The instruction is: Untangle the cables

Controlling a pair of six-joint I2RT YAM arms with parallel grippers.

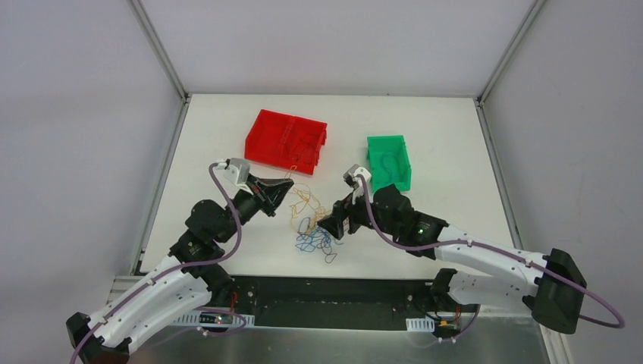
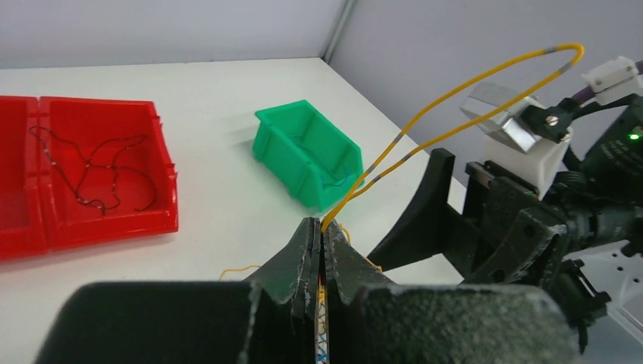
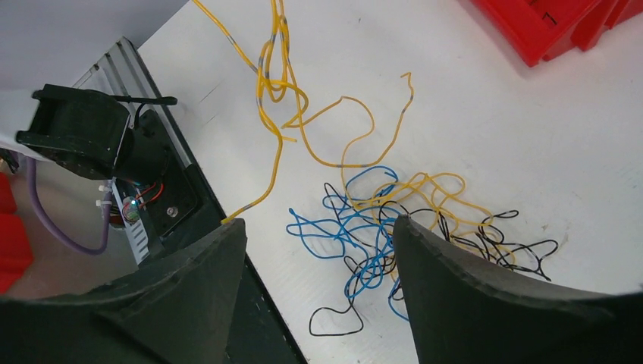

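Note:
The cables lie as a loose tangle point(image 1: 312, 231) of blue, black and yellow strands on the white table between my two grippers. My left gripper point(image 2: 324, 227) is shut on a yellow cable point(image 2: 462, 91), which loops up and off to the right from its tips. In the top view this gripper point(image 1: 286, 187) is just left of the yellow loops point(image 1: 302, 199). My right gripper point(image 3: 315, 235) hangs open above the tangle point(image 3: 379, 220), with nothing between its fingers. A yellow strand point(image 3: 269, 68) rises away from the pile toward the top of the right wrist view.
A red bin point(image 1: 288, 121) stands behind the tangle and holds a dark wire point(image 2: 95, 171). A green bin point(image 1: 388, 139) to its right holds a blue wire point(image 1: 388, 165). The table's near edge and a black rail point(image 3: 182, 197) run just beside the pile.

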